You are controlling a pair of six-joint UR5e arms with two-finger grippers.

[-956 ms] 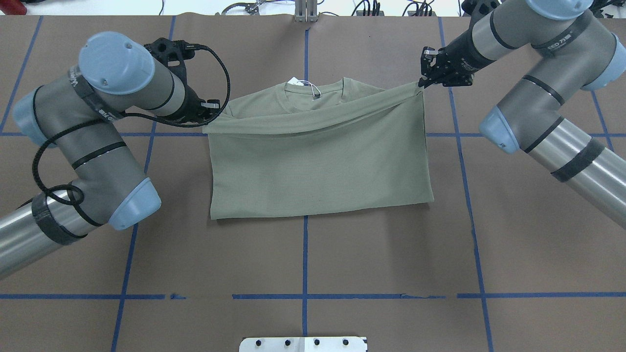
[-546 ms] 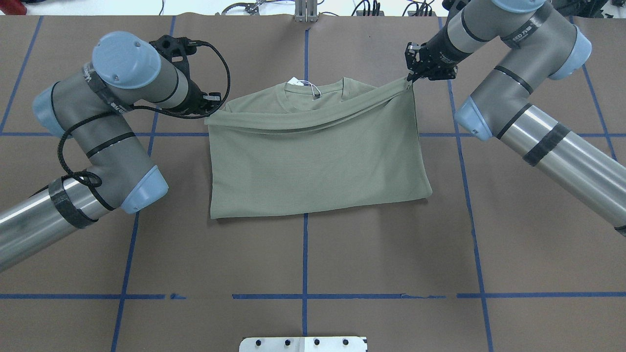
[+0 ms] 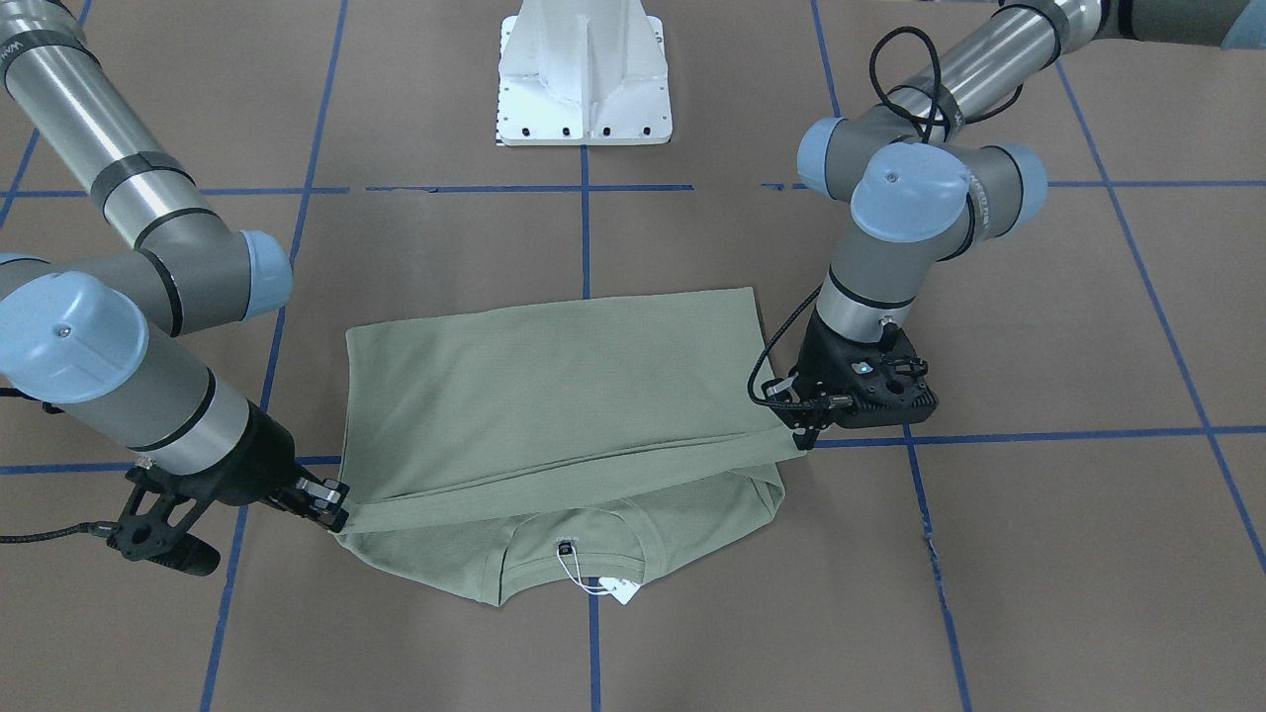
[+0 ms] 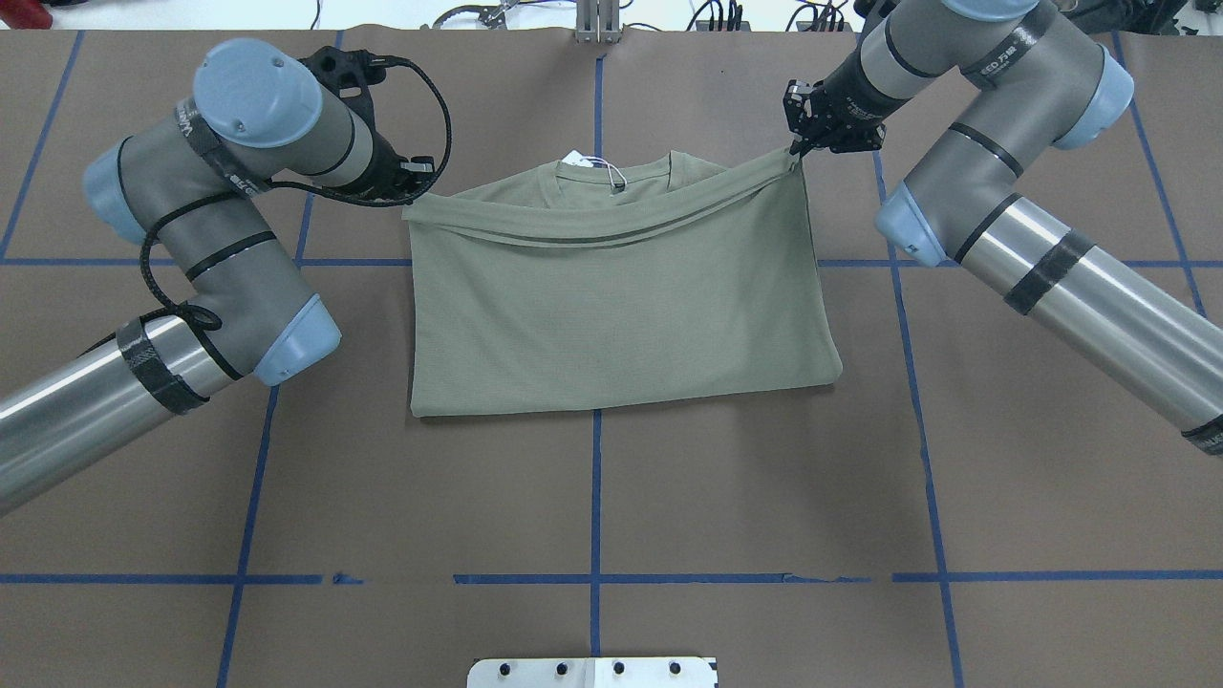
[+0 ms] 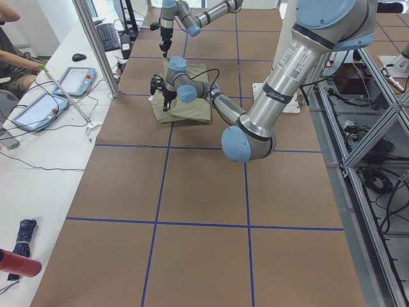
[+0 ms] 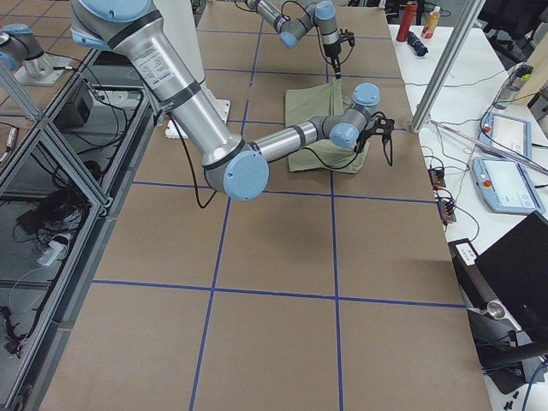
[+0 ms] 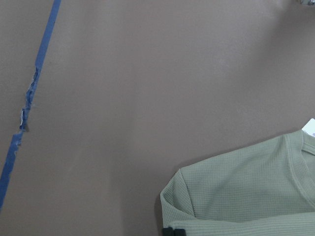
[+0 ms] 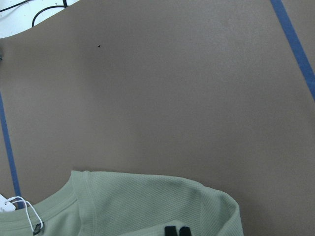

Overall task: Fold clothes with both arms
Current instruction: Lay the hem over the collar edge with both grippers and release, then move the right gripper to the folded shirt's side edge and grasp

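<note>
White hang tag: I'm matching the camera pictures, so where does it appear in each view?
Front-facing: hang tag bottom centre, just below the ribbed collar.
Overhead: hang tag top centre, at the ribbed collar.
Exterior left: too small to tell.
Exterior right: too small to tell.
Left wrist: hang tag corner at the right edge.
Right wrist: hang tag in bottom-left corner.
Shared landmark: the ribbed collar.

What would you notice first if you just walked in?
A green shirt lies in the middle of the brown table, folded over. The left end effector and the right end effector each pinch one corner of its top layer, well to either side of its white tag.
</note>
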